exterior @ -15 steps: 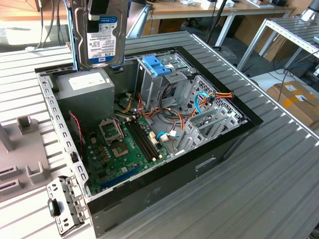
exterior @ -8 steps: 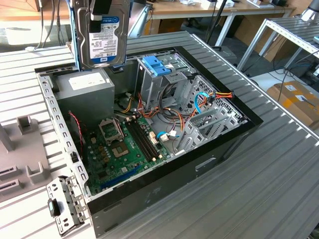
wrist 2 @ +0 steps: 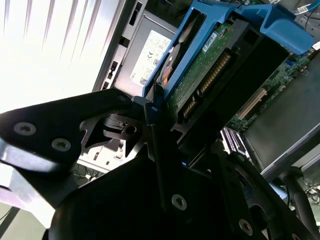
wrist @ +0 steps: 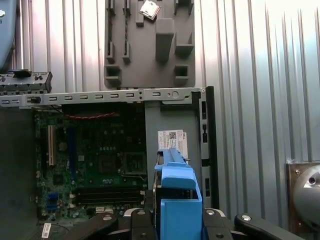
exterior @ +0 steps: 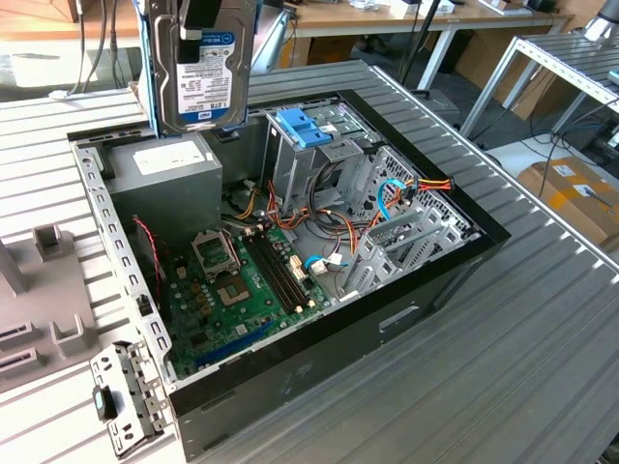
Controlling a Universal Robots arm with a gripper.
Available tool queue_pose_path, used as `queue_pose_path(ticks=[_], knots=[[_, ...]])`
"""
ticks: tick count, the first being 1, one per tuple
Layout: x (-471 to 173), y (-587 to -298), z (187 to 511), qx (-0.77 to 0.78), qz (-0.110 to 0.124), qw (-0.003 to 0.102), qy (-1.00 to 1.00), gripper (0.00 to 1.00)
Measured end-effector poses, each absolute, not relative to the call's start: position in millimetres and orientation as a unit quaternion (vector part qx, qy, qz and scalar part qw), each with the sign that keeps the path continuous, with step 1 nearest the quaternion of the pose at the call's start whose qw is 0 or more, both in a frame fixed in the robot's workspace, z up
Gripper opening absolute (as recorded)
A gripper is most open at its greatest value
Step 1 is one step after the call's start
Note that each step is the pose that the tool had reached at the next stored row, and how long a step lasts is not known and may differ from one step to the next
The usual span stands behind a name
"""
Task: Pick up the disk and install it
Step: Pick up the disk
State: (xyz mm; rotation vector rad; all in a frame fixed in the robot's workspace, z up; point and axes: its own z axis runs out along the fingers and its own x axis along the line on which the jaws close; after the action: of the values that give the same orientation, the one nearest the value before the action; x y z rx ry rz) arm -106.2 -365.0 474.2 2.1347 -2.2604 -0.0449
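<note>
I have the gripper clamped on one end of the disk. The disk hangs upright in the air with its label facing the exterior camera, over the grey power box at one end of the open computer case. My main worry is the hold. The whole weight seems to hang from a narrow pinch near the blue side rails, so a jolt could let the disk tilt or slide out. It would then drop onto the box or the green board. Lowering from here would strike the box lid. Towards the blue tray, the loose cables could snag a rail, and a tilted disk would likely bind.
</note>
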Motion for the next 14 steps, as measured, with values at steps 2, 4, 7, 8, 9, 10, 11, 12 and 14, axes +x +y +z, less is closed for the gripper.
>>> queue_pose_path(ticks=[2, 4, 7, 8, 9, 10, 11, 12, 14], knots=[[-105.0, -365.2, 474.1, 0.686, -0.014, 0.016, -0.727, 0.36], [-103.5, -365.6, 473.9, 0.686, -0.014, 0.016, -0.727, 0.36], [-102.3, -365.9, 473.9, 0.686, -0.014, 0.016, -0.727, 0.36], [-102.0, -366.0, 473.9, 0.686, -0.014, 0.016, -0.727, 0.36], [-101.6, -366.1, 473.8, 0.686, -0.014, 0.016, -0.727, 0.36], [-101.4, -366.3, 473.7, 0.686, -0.014, 0.016, -0.727, 0.36], [-101.2, -366.5, 473.7, 0.686, -0.014, 0.016, -0.727, 0.36], [-100.9, -366.7, 473.7, 0.686, -0.014, 0.016, -0.727, 0.36], [-100.4, -367.1, 473.6, 0.686, -0.014, 0.016, -0.727, 0.36]])
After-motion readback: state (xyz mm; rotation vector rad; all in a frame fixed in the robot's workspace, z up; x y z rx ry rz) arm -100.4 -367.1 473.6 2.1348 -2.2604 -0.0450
